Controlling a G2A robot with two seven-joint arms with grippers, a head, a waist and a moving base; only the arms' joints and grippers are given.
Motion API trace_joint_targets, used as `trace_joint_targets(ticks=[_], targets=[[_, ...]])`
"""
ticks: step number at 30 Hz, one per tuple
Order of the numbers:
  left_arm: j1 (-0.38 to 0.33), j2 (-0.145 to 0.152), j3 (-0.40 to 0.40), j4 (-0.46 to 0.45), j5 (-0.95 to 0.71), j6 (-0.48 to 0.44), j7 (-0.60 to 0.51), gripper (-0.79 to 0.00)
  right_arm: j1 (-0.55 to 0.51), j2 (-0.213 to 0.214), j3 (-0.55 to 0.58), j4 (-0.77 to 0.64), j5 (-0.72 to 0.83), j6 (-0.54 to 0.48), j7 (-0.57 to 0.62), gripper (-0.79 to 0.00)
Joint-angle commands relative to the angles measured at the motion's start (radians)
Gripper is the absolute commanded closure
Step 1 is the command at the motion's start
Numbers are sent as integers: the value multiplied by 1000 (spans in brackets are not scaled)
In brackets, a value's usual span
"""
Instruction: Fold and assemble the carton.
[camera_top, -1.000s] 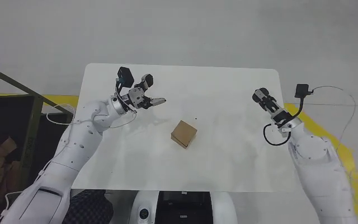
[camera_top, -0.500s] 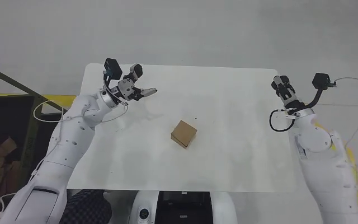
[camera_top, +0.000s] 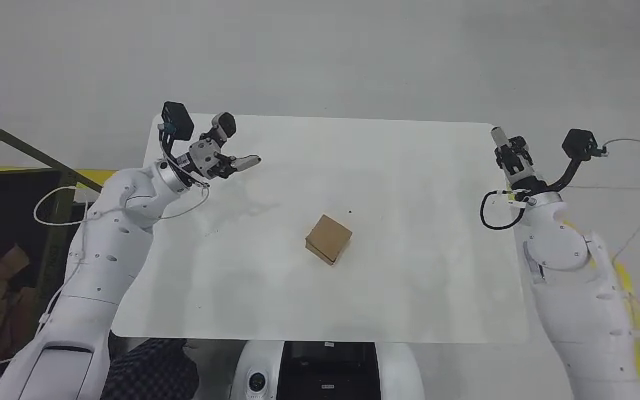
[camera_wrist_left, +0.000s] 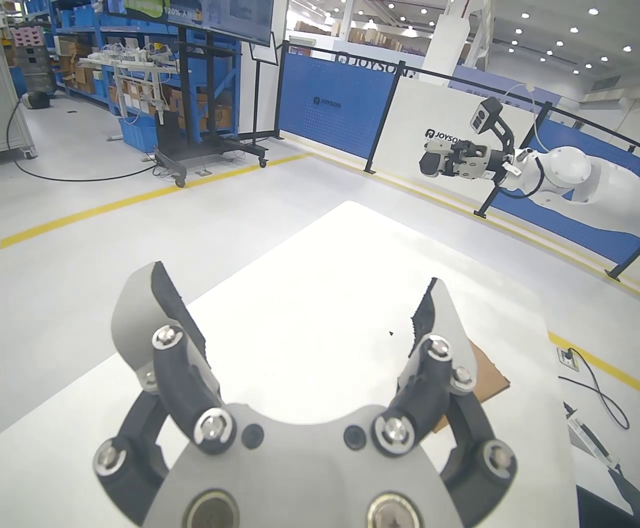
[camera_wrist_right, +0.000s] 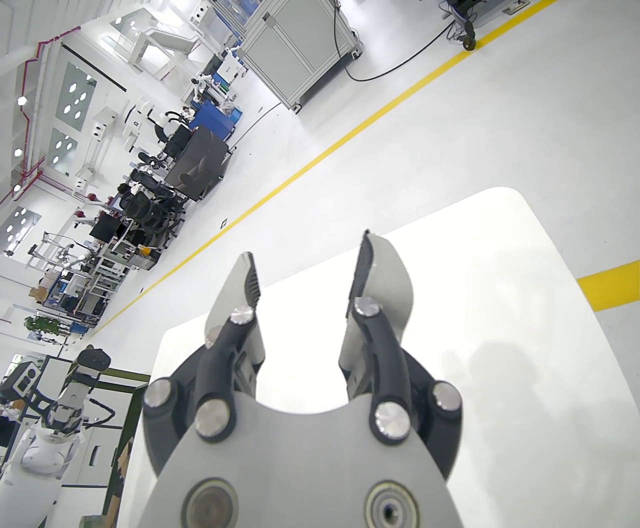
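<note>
A small brown carton (camera_top: 328, 238) sits folded up near the middle of the white table (camera_top: 420, 190). My left gripper (camera_top: 234, 150) hangs above the table's far left corner, open and holding nothing, well away from the carton. The left wrist view has the same gripper (camera_wrist_left: 295, 290) with its fingers spread wide, and a corner of the carton (camera_wrist_left: 487, 375) peeks out behind one finger. My right gripper (camera_top: 506, 145) is over the far right edge of the table, open and empty; in its own view the gripper (camera_wrist_right: 306, 267) has a moderate gap between its fingers.
The tabletop around the carton is bare white surface. Beyond the table's left edge stand a dark frame and a yellow floor line (camera_top: 40, 175). A cable (camera_top: 490, 215) loops beside the right arm. The other arm (camera_wrist_left: 500, 160) appears far off in the left wrist view.
Both arms have drawn back from the carton: the left gripper moved toward the far left corner, the right gripper toward the far right edge. The carton has stayed put.
</note>
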Motion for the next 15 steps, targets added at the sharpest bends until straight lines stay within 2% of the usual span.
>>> trace_joint_targets(ticks=[1,2,7,11,15], targets=[[0,0,0,0,0,0,0,-784,0,0,0,0,0,0,0,-463],[0,0,0,0,0,0,0,-785,0,0,0,0,0,0,0,-524],[0,0,1,0,1,1,1,-784,0,0,0,0,0,0,0,-730],[0,0,1,0,1,1,1,-784,0,0,0,0,0,0,0,-782],[0,0,1,0,1,1,1,-784,0,0,0,0,0,0,0,-785]])
